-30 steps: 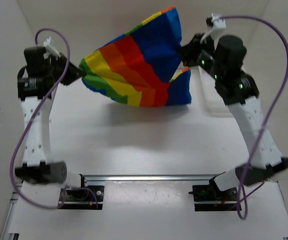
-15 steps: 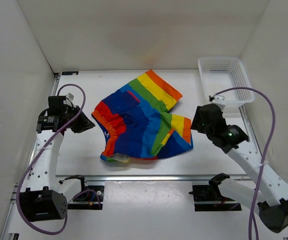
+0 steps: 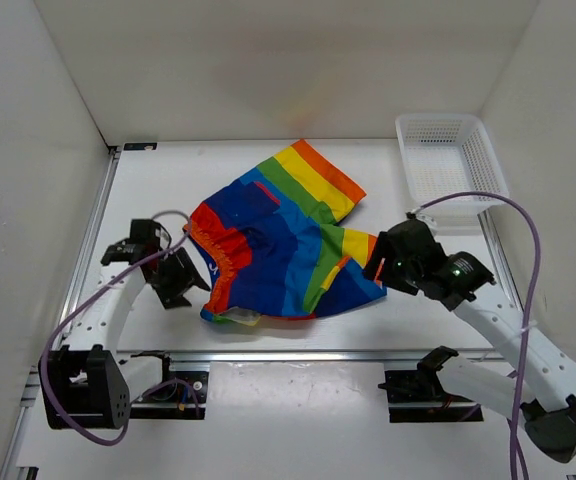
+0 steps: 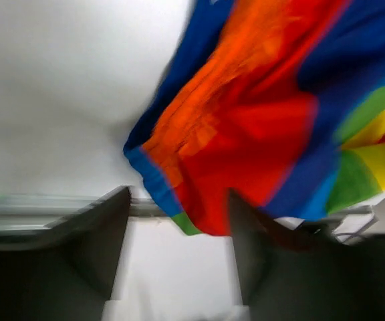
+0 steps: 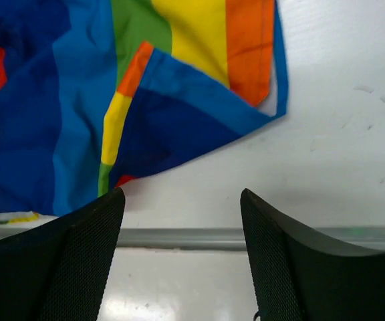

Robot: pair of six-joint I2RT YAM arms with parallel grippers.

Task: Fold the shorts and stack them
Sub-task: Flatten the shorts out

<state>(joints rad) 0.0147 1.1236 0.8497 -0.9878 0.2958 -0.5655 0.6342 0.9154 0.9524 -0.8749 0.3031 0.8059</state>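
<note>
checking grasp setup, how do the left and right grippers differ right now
The left gripper sits at the red-orange waistband edge of the shorts, the right gripper at a leg hem. Cloth reaches between the left fingers; only bare table shows between the right ones. Both are open, holding nothing.

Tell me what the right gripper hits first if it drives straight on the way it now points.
Most likely the shorts: the open right gripper points at their dark blue leg corner, just past a strip of bare table. Its height above the table is unclear, so it might touch that first.
</note>
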